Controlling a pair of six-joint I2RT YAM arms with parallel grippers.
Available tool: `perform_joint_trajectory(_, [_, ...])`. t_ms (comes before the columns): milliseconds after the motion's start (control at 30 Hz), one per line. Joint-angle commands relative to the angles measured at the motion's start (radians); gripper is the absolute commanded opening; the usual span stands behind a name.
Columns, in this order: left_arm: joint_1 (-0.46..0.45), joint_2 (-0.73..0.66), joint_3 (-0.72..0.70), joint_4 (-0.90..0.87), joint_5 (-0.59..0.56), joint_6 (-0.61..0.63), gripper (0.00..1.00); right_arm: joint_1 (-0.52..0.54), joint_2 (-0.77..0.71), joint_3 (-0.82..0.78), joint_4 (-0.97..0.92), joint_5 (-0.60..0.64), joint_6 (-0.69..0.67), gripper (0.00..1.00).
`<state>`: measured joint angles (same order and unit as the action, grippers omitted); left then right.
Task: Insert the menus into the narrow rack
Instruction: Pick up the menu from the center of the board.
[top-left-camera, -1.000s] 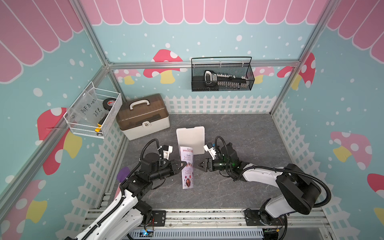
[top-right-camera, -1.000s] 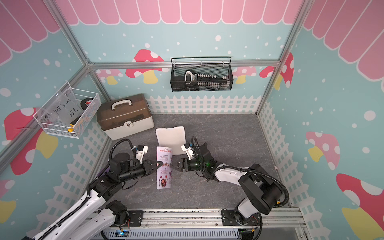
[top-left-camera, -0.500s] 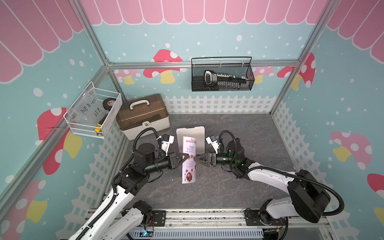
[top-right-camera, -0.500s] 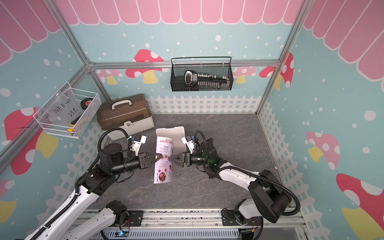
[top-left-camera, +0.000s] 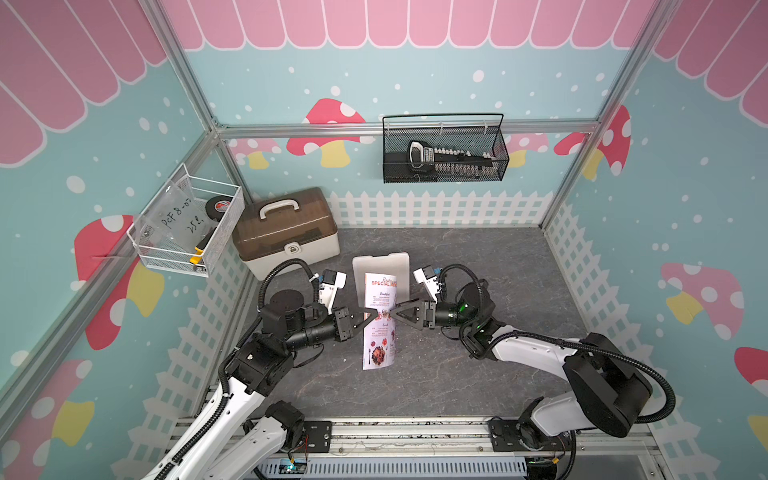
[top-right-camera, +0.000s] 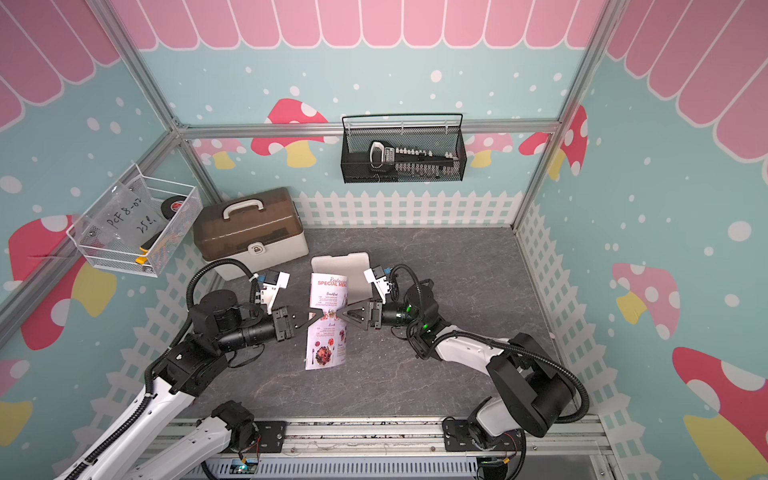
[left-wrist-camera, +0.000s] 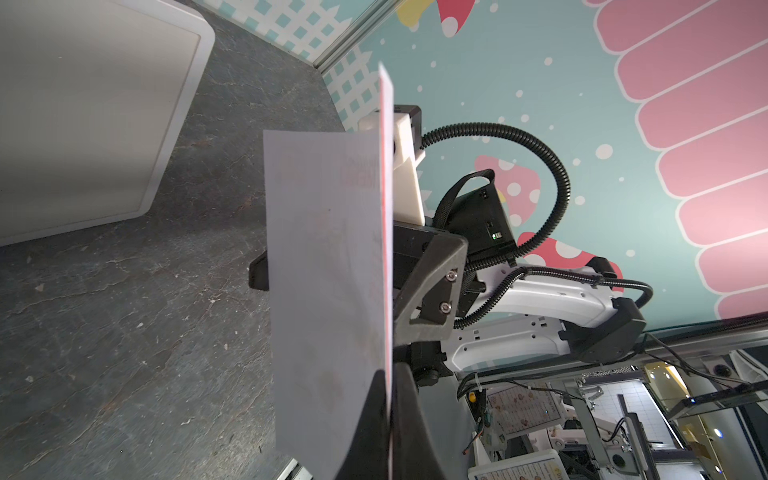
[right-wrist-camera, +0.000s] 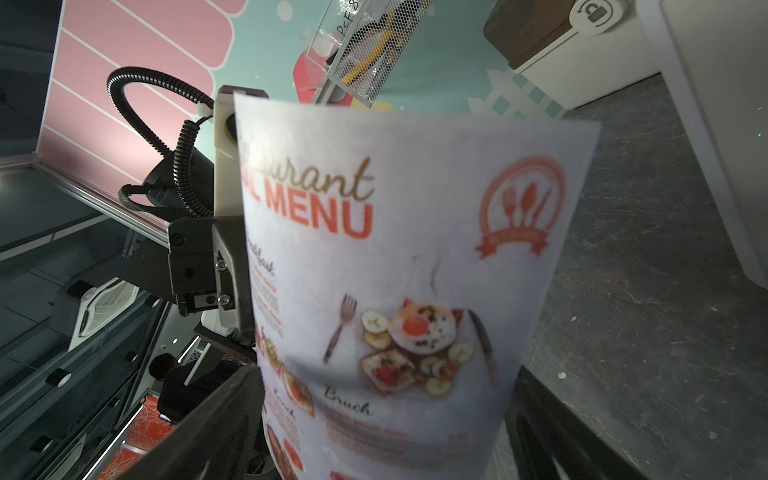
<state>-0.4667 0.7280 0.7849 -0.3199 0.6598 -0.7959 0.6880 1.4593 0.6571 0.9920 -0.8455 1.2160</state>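
Observation:
The menus (top-left-camera: 380, 345) are one white sheet with a red heading, held off the grey floor and curled. My left gripper (top-left-camera: 365, 314) is shut on its left edge, with the sheet pinched edge-on between the fingers (left-wrist-camera: 376, 399). My right gripper (top-left-camera: 395, 312) is open at the sheet's right side. In the right wrist view its jaws stand wide on either side of the printed face (right-wrist-camera: 407, 270). The narrow rack (top-left-camera: 380, 264) lies flat just beyond, and the menu's (top-right-camera: 328, 332) top hangs over its near part (top-right-camera: 340, 262).
A brown-lidded toolbox (top-left-camera: 286, 232) stands at the back left near the rack. A black mesh basket (top-left-camera: 444, 153) hangs on the back wall and a white wire basket (top-left-camera: 187, 224) on the left wall. White picket fencing (top-left-camera: 436, 208) rims the floor.
Both arms have lifted the menu higher above the floor, and its top still overlaps the rack. The right gripper's jaws have spread wider around the sheet.

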Motion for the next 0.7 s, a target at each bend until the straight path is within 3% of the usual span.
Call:
perform_joint_trajectory(0, [0.005,-0.017,-0.014,0.066,0.036,-0.040,0.03,-0.001,0.003,-0.007,0.070,-0.018,0.030,0.90])
perform_joint_trajectory(400, [0.007,-0.021,-0.072,0.252,0.081,-0.134,0.03,0.004,0.060,-0.009,0.165,-0.032,0.086,0.90])
perform_joint_trajectory(667, [0.033,-0.017,-0.061,0.172,0.077,-0.084,0.03,0.004,0.088,-0.039,0.291,-0.033,0.161,0.82])
